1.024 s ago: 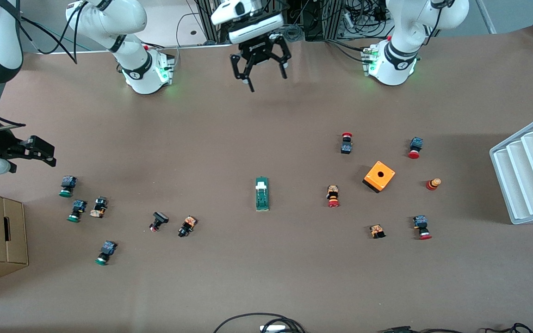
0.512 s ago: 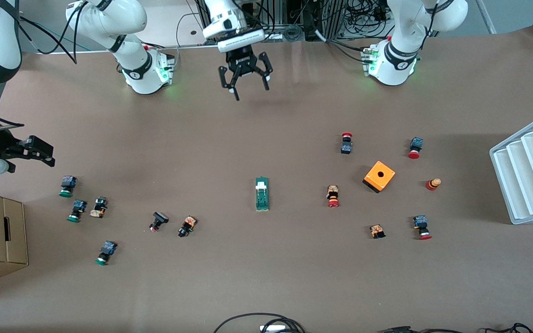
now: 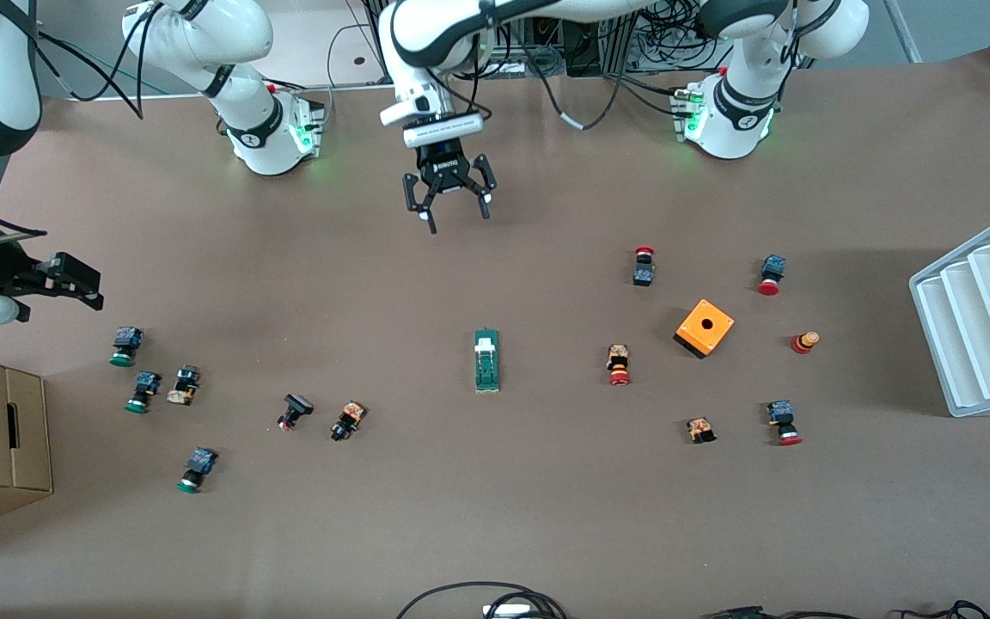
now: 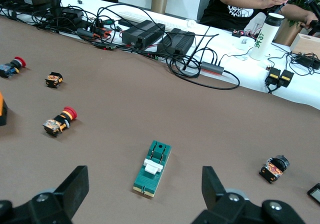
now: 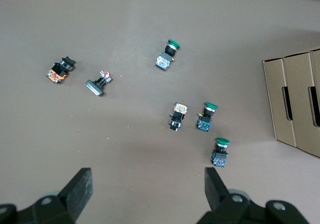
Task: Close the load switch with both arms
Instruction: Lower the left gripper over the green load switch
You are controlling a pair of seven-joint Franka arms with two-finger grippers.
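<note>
Front view: load switch lies flat at the centre of the frame on the brown table. Its long side runs up-down in the picture and its white handle sits at the upper end. Nothing touches it.

Left gripper is in the upper middle of the frame, on the arm that reaches across from the base at the left arm's end. It hangs over bare table between the two bases, jaws spread wide, holding nothing. The load switch is well apart from it, lower in the frame. In the left wrist view the switch shows between the two open fingers, low in the middle of that picture.

Right gripper is at the frame edge at the right arm's end, mid-height, over table. Jaws are open and empty, arm idle. The right wrist view shows both fingers apart, looking down on several green-capped push-buttons and the cardboard box.

Other items, front view:
- An orange cube with a hole, toward the left arm's end, mid-height.
- Red-capped push-buttons scattered around the orange cube.
- A white ribbed tray at the frame edge at the left arm's end.
- More small buttons in the lower part of the frame, toward the right arm's end.
</note>
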